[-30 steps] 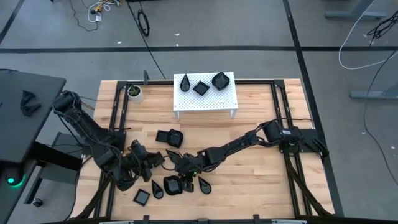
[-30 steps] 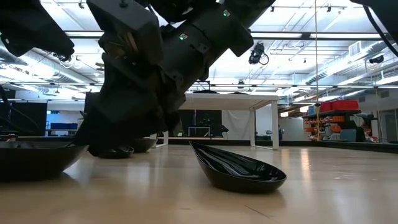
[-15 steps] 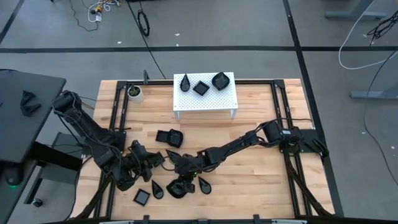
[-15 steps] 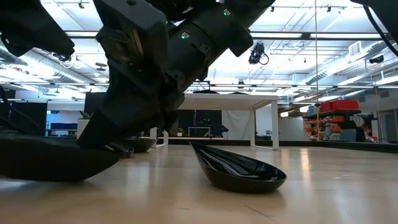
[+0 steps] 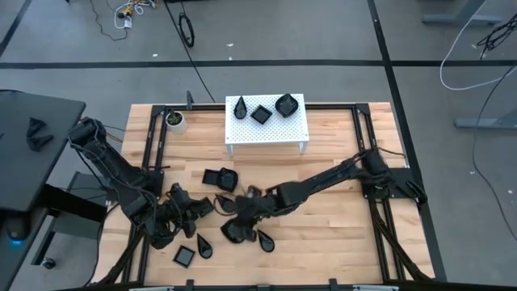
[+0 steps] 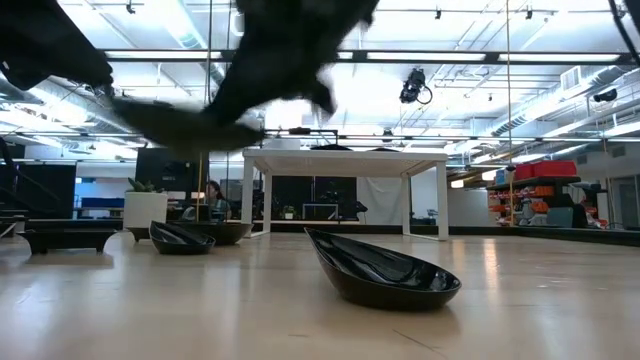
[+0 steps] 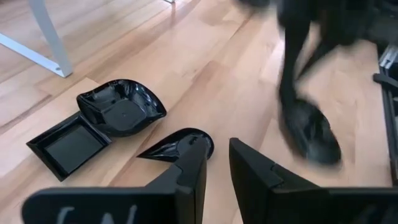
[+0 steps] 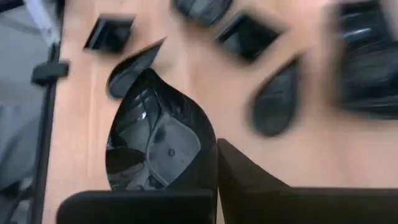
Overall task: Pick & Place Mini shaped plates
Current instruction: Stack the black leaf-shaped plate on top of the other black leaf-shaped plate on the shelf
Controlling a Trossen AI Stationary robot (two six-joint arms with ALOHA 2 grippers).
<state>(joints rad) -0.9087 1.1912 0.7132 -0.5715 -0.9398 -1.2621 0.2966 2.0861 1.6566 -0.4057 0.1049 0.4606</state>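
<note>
You are looking at a rounded-shell plate (image 8: 158, 140) that the right gripper (image 5: 234, 229) is pinching by its rim; in the right wrist view the glossy black dish is sitting right against the two dark fingers (image 8: 249, 180), which are closed on its edge. In the low view that plate (image 6: 185, 122) is hanging blurred in the upper left of the frame, clear of the wood. In the high view the gripper and its dish are sitting low and just left of centre.

Around it, loose dishes are lying on the table (image 5: 339, 218): a teardrop plate (image 5: 264, 240) just to the right of the gripper, another teardrop (image 5: 204, 248) and a square plate (image 5: 184, 256) toward the lower left, and a shell dish (image 5: 227, 179) touching a square dish (image 5: 212, 176) a little above. Three more plates are resting on the white perforated stand (image 5: 266, 129) at upper centre: a teardrop (image 5: 241, 107), a square (image 5: 261, 114) and a shell (image 5: 286, 104).

The left gripper (image 5: 187, 212) is waiting at the lower left, its fingers (image 7: 193, 171) slightly parted and gripping nothing. A white cup (image 5: 175, 120) is standing in the upper left of the table.
</note>
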